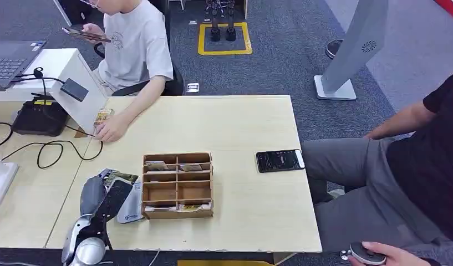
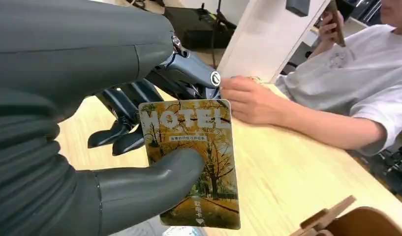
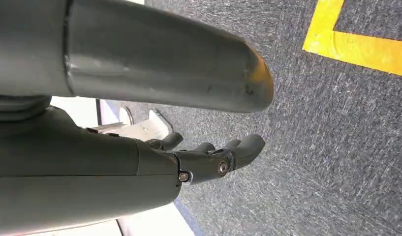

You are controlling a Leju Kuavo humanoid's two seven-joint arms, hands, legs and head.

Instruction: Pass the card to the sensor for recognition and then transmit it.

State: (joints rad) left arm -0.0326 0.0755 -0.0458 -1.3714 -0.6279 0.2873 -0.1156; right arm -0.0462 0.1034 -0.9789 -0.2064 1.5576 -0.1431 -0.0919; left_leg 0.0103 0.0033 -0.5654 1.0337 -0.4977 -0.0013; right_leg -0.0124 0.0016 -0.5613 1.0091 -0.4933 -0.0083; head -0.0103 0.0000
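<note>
My left hand (image 1: 105, 195) is low over the table's near left corner, just left of the wooden box (image 1: 178, 185). It pinches a hotel card (image 2: 194, 157) printed with yellow autumn trees, the thumb (image 2: 149, 183) pressing on its face and the dark fingers (image 2: 125, 113) behind it. From the head the card (image 1: 121, 178) pokes out above the hand. The sensor (image 1: 74, 89), a flat pale pad, lies on the table between the hand and the box. My right hand (image 3: 208, 160) hangs over grey carpet, fingers loosely apart, holding nothing.
A seated person's hand (image 1: 110, 130) rests on the table by a white stand, next to another card (image 1: 103, 114). The box holds several cards in its compartments. A black phone (image 1: 279, 160) lies right of it. Cables (image 1: 52, 149) loop at the left. Another person (image 1: 412, 166) sits at right.
</note>
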